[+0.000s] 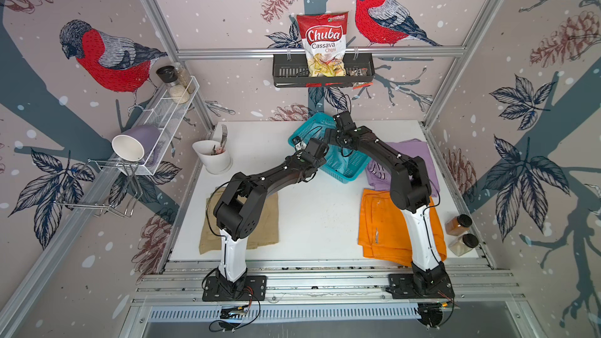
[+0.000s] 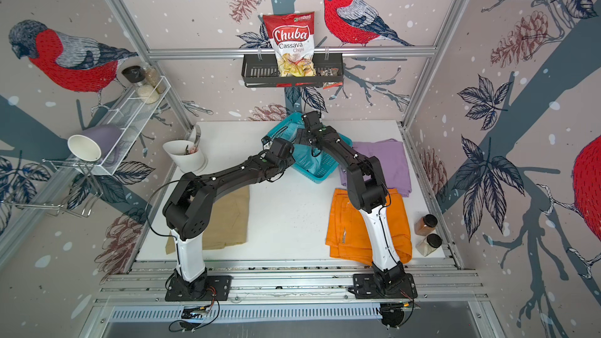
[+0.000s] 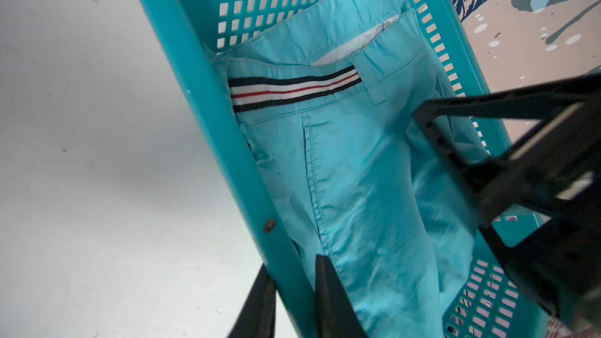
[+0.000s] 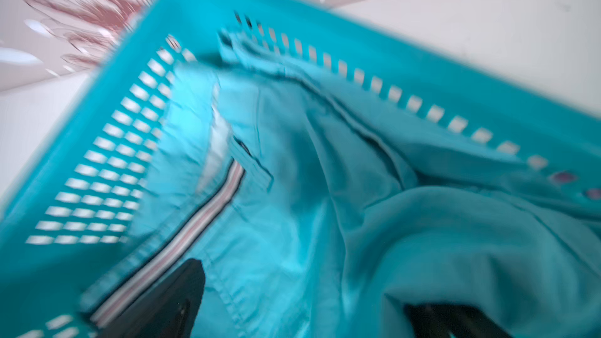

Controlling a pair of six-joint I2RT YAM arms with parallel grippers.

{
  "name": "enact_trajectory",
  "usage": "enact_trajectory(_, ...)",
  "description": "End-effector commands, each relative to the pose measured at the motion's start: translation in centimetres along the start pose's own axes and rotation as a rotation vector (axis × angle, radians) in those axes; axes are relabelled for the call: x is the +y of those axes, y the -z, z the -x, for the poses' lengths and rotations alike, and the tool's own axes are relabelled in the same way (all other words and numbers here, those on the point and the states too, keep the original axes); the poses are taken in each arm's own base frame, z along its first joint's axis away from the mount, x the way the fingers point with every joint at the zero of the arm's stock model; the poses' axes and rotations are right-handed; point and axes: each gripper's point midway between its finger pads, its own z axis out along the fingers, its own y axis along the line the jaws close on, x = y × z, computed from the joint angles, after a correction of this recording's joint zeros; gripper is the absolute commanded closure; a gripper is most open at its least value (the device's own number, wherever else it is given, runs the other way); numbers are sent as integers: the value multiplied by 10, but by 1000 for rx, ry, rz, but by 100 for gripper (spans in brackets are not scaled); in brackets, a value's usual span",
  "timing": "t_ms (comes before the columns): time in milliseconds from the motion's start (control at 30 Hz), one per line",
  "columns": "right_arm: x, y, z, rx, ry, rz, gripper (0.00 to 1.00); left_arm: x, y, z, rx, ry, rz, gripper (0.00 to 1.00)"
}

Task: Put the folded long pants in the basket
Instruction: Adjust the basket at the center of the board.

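The teal basket stands at the back middle of the table. The light blue long pants with a striped waistband lie inside it. My left gripper is shut on the basket's side wall, one finger outside and one inside. Over the blue pants my right gripper stands open, its fingers wide apart and nothing held. On the table lie the beige pants front left, the orange pants front right and the lilac pants behind them.
A white pot with cutlery stands at the back left. Two spice jars stand by the right edge. A black shelf tray with a chips bag hangs on the back wall. A white wire rack is on the left wall.
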Motion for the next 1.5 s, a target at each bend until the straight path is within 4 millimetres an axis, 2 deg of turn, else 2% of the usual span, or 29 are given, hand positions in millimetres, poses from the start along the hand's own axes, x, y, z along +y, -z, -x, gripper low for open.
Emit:
enact_trajectory(0, 13, 11, 18, -36, -59, 108, 1, 37, 4, -46, 201, -155, 115, 100)
enact_trajectory(133, 2, 12, 17, -31, -64, 73, 2, 43, 7, -46, 189, -128, 124, 100)
enact_trajectory(267, -20, 19, 9, 8, -112, -8, 6, 52, 12, -49, 180, -65, 127, 100)
enact_trajectory(500, -37, 59, -32, 66, -148, 17, 6, 54, 19, -38, 130, -50, 140, 100)
enact_trajectory(633, -44, 72, -58, 130, -144, 41, 6, 56, 26, -31, 99, -28, 141, 100)
enact_trajectory(700, -43, 82, -63, 134, -135, 60, 6, 57, 31, -26, 78, -15, 138, 100)
enact_trajectory(800, -33, 101, -56, 89, -122, 118, 6, 61, 41, -17, 39, 7, 142, 100)
enact_trajectory(933, -10, 127, -39, 19, -96, 214, 4, 76, 52, -2, -30, 57, 176, 100)
enact_trajectory(1033, 1, 137, -31, -7, -78, 266, 4, 96, 59, 7, -74, 124, 214, 100)
enact_trajectory(1133, 0, 140, -31, -8, -90, 272, 4, 113, 64, 14, -120, 214, 237, 100)
enact_trajectory(1233, -10, 140, -48, 15, -135, 261, 6, 111, 66, 27, -150, 258, 211, 100)
enact_trajectory(1300, -14, 147, -66, 28, -165, 285, 11, 105, 67, 35, -166, 244, 216, 100)
enact_trajectory(1367, -16, 160, -86, 30, -175, 326, 20, 100, 66, 42, -181, 217, 229, 100)
enact_trajectory(1467, -21, 186, -111, -8, -180, 347, 42, 101, 62, 47, -186, 208, 243, 100)
